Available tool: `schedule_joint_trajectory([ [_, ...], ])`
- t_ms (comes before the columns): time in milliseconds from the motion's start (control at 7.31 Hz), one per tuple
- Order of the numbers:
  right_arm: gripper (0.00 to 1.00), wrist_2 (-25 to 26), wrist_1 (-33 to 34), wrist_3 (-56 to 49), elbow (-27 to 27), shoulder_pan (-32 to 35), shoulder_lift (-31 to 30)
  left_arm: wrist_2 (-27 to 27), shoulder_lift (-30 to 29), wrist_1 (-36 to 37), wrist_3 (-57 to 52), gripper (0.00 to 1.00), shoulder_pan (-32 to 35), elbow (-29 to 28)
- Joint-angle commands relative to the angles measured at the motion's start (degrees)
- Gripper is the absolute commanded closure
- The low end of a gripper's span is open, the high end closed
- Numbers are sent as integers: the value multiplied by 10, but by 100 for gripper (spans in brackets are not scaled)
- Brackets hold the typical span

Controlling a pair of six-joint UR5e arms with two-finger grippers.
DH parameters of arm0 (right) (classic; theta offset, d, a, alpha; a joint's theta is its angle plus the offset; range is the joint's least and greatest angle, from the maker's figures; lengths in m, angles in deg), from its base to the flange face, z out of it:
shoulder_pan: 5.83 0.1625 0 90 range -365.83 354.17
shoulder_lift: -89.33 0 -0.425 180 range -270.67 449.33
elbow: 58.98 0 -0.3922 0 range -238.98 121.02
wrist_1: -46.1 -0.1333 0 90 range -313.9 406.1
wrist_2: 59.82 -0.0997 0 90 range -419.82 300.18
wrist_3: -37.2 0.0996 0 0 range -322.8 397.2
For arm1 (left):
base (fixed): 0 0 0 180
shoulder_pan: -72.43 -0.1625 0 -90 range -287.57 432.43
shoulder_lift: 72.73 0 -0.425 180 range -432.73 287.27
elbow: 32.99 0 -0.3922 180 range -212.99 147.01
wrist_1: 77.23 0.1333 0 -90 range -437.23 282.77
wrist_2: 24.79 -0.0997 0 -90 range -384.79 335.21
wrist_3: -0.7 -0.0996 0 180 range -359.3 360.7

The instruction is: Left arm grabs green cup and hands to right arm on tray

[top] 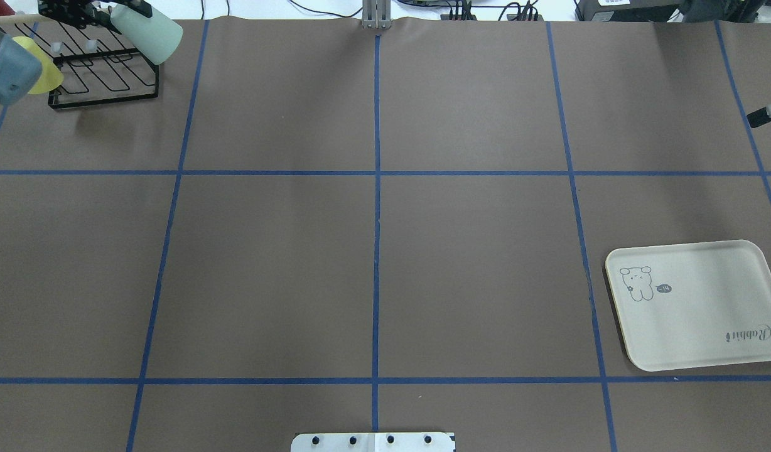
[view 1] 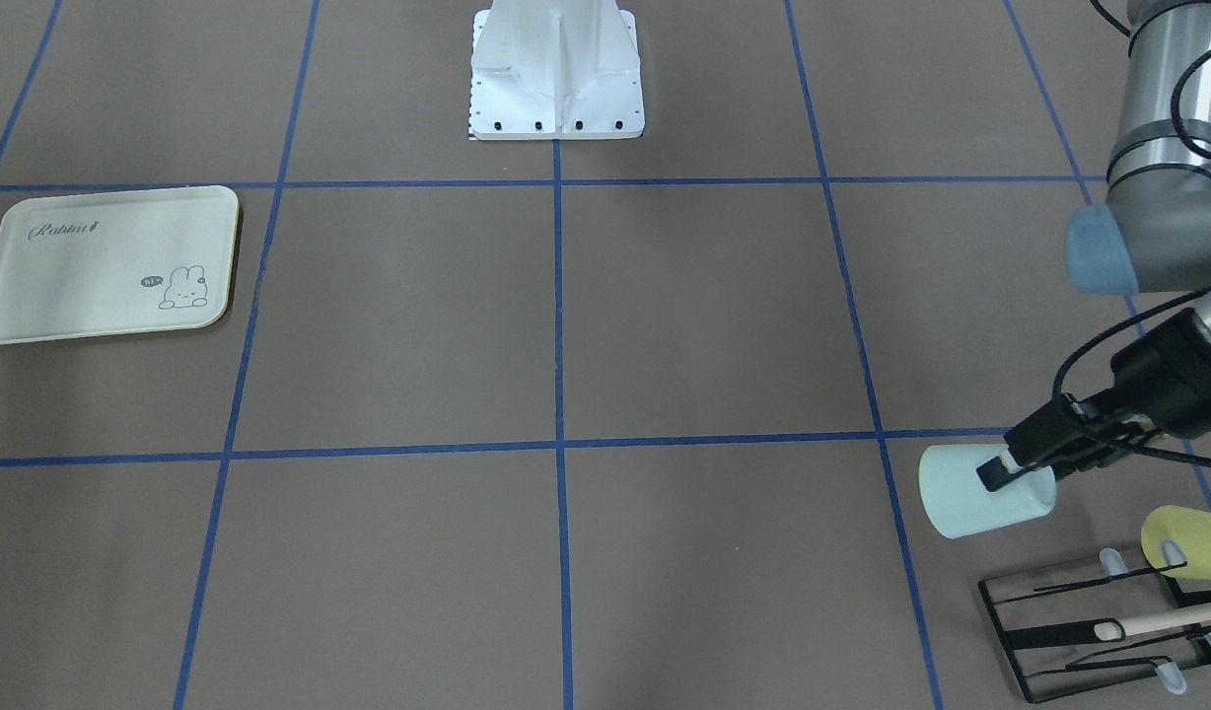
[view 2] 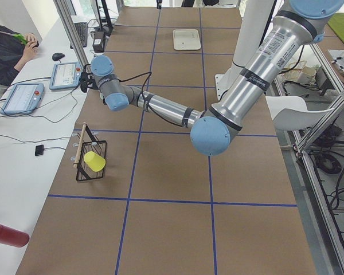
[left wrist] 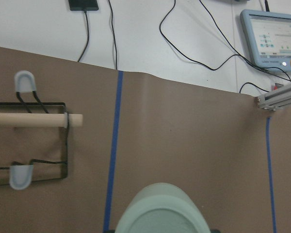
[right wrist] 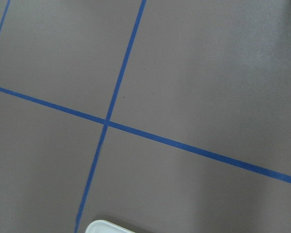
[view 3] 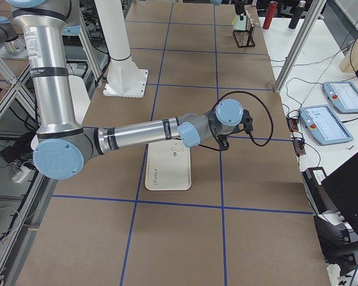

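The pale mint-green cup (view 1: 970,498) hangs tilted on its side above the table, just beside the black wire rack. My left gripper (view 1: 1005,465) is closed around its body, one finger on each side. The cup also shows at the far left in the overhead view (top: 150,36) and at the bottom of the left wrist view (left wrist: 162,211). The cream tray (view 1: 93,286) lies empty on the robot's right side (top: 706,326). Only a piece of my right gripper (top: 763,114) shows, at the overhead view's right edge beyond the tray; I cannot tell whether it is open or shut.
The black wire rack (view 1: 1059,641) holds a yellow-green cup (view 1: 1192,540) and a wooden stick (view 1: 1173,621). The robot's white base plate (view 1: 556,74) stands at the middle of its side. Operators' tablets and cables lie past the table's far edge (left wrist: 274,34).
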Motion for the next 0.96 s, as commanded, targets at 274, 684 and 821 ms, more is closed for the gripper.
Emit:
schedule_joint_trajectory([
  [274,2,-18,-2,186,-32,-35,84,-8,-8,-48,114,78,-53,29],
  [684,2,214,-11,473,-136,-186,136,-8,-9,-48,139,78,-55,42],
  [821,1,229,-85,548,-130,-227,141,-8,-10,-48,148,78,-66,50],
])
